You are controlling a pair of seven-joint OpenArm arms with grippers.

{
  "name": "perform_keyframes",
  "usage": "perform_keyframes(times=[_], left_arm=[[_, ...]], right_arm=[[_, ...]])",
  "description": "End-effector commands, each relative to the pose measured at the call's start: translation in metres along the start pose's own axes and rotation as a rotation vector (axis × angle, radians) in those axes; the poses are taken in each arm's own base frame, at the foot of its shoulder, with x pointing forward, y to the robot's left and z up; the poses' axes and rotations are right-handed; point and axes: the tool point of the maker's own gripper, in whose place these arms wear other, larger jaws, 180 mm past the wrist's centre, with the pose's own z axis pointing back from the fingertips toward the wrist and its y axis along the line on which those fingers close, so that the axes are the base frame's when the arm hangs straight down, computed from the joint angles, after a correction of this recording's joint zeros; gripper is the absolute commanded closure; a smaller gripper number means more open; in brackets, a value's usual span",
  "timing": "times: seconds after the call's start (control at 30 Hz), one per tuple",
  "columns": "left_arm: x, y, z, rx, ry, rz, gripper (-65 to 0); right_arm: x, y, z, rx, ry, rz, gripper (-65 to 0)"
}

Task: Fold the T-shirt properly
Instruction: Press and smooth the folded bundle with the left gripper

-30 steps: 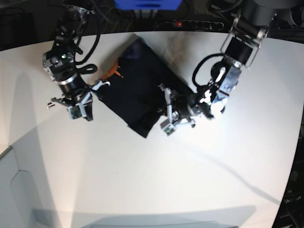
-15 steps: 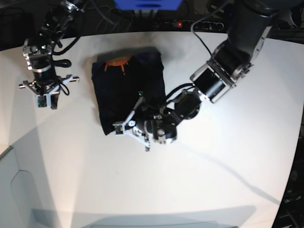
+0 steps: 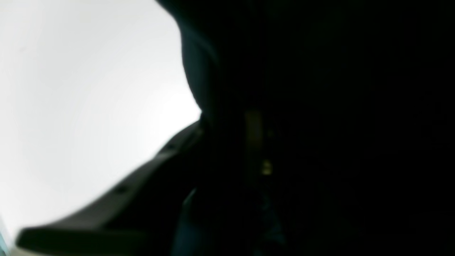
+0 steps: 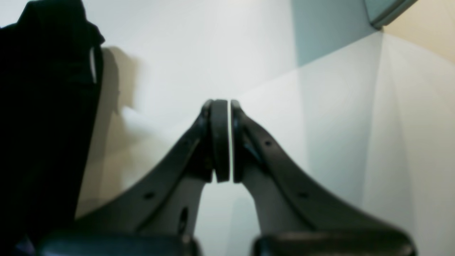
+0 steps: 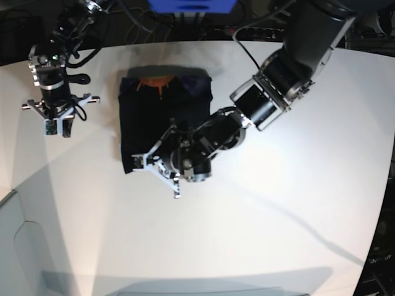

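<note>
The black T-shirt (image 5: 163, 117) lies folded into an upright rectangle on the white table (image 5: 278, 222), with its orange print (image 5: 154, 82) at the far edge. My left gripper (image 5: 159, 169) is down at the shirt's near edge. In the left wrist view one finger (image 3: 142, 167) shows against the table, and dark T-shirt cloth (image 3: 320, 106) hides everything else, so its jaws cannot be read. My right gripper (image 5: 55, 126) hangs over bare table left of the shirt. It is shut and empty (image 4: 229, 138), with the T-shirt (image 4: 42, 106) off to its right.
A blue box (image 5: 191, 5) and a power strip (image 5: 259, 31) sit behind the table's far edge. A grey bin (image 5: 18, 246) stands at the near left corner. The left arm (image 5: 278, 92) reaches across the table's middle from the back right.
The shirt has turned from a diagonal lie to square with the table and shifted left, with the left gripper swinging round at its near edge. The right gripper has pulled away to the left.
</note>
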Motion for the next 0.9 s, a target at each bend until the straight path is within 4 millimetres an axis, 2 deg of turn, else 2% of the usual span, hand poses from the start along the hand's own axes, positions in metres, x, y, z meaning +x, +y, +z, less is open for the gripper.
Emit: perform_keyframes(times=[0.0, 0.07, 0.13, 0.27, 0.47, 0.6, 0.7, 0.77, 0.87], left_arm=[[-0.017, -0.005, -0.003, -0.017, 0.069, -0.019, -20.7], [-0.026, -0.004, -0.002, -0.015, 0.082, -0.012, -22.3], [-0.024, -0.002, 0.001, -0.007, 0.074, -0.018, -22.3], [-0.003, 0.004, 0.013, 0.031, 0.019, -0.055, -22.4], [0.006, 0.012, 0.025, 0.067, -0.016, -0.072, -22.4], [0.007, 0.034, 0.039, 0.116, -0.052, -0.009, -22.5], [0.0, 0.048, 0.049, 0.151, -0.037, 0.037, -22.5], [0.004, 0.058, 0.06, 0.184, -0.053, 0.049, -22.5], [0.01, 0.064, 0.071, 0.215, -0.067, 0.046, -22.5]], right_arm=[[0.014, -0.003, 0.003, -0.007, -0.053, 0.005, 0.0], [0.014, -0.002, 0.002, -0.004, -0.054, 0.006, 0.0], [0.014, -0.002, 0.002, -0.004, -0.054, 0.006, 0.0], [0.015, -0.001, 0.002, -0.003, -0.054, 0.006, 0.0], [0.014, -0.001, 0.002, -0.001, -0.052, 0.007, 0.0], [0.013, -0.001, 0.005, -0.002, -0.05, 0.012, 0.0], [0.018, -0.001, 0.007, -0.007, -0.061, 0.019, 0.0], [0.021, -0.002, 0.008, -0.011, -0.07, 0.025, 0.0], [0.022, 0.007, 0.007, 0.016, -0.072, 0.032, 0.0]])
